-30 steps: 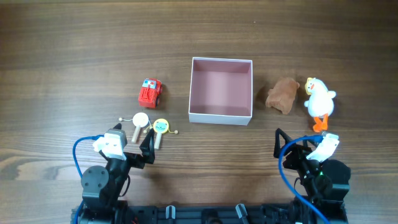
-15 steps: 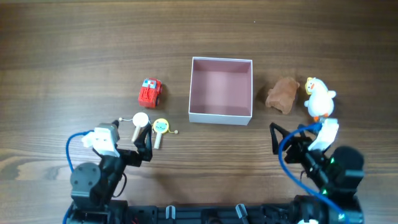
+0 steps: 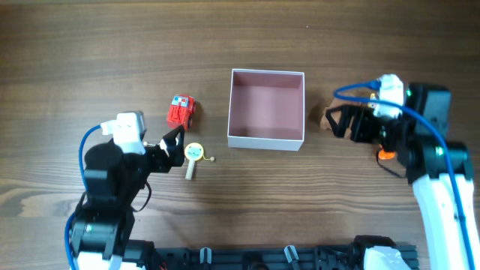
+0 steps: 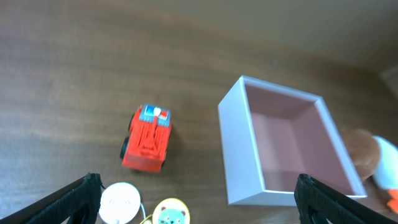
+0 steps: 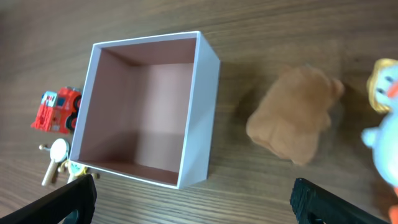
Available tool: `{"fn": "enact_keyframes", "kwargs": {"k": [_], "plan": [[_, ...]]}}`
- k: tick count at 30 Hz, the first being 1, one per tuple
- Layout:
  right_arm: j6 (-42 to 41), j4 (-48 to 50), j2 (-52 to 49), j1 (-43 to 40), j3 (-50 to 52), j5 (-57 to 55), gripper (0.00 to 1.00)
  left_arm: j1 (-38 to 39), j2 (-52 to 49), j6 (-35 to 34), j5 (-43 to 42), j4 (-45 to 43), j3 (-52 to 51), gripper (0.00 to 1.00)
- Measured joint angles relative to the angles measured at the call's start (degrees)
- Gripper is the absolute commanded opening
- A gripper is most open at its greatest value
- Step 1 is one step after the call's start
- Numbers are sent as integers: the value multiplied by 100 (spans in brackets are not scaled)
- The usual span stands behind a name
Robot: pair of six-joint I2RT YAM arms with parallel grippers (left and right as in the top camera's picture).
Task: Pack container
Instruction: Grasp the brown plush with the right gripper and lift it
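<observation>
Swung forward from the near edge since a second ago, both arms. Left end effector (image 3: 174,142) over white rattle (image 4: 120,202), spread wide. Right end effector (image 3: 337,122) over brown plush (image 5: 292,115), likewise spread wide. Container (image 3: 266,139) mid-worktop (image 3: 112,45). Left of it, apart: red truck (image 3: 181,110), yellow rattle (image 3: 194,152). Right, near its wall: plush, then duck (image 5: 385,124). Bare wood along far edge.

You won't find readable text here. The red toy truck (image 4: 147,145) has a blue-and-white roof patch, too small to read. The yellow disc toy (image 4: 169,213) shows a face, no letters.
</observation>
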State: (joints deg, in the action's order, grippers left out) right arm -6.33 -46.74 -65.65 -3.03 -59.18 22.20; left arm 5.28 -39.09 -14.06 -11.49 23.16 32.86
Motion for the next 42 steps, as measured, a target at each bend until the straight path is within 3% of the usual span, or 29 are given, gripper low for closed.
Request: {"fn": "enact_keyframes", "kwargs": {"k": [8, 16, 22, 29, 34, 40, 42], "plan": [[651, 2, -918, 487, -398, -634, 100, 0, -772, 0, 2, 28, 0, 100], [575, 22, -1515, 426, -398, -1032, 100, 0, -1322, 0, 0, 173, 0, 100], [52, 133, -1672, 426, -400, -1545, 99, 0, -1646, 0, 2, 313, 0, 100], [-973, 354, -2564, 422, -407, -1947, 98, 0, -1886, 0, 2, 409, 0, 100], [-1556, 671, -3410, 422, -411, -1993, 79, 0, -1958, 0, 2, 409, 0, 100], [-1917, 807, -3825, 424, -411, -1991, 27, 0, -1958, 0, 0, 411, 0, 100], [-1947, 800, -3818, 422, -442, -1991, 18, 0, -1958, 0, 0, 411, 0, 100]]}}
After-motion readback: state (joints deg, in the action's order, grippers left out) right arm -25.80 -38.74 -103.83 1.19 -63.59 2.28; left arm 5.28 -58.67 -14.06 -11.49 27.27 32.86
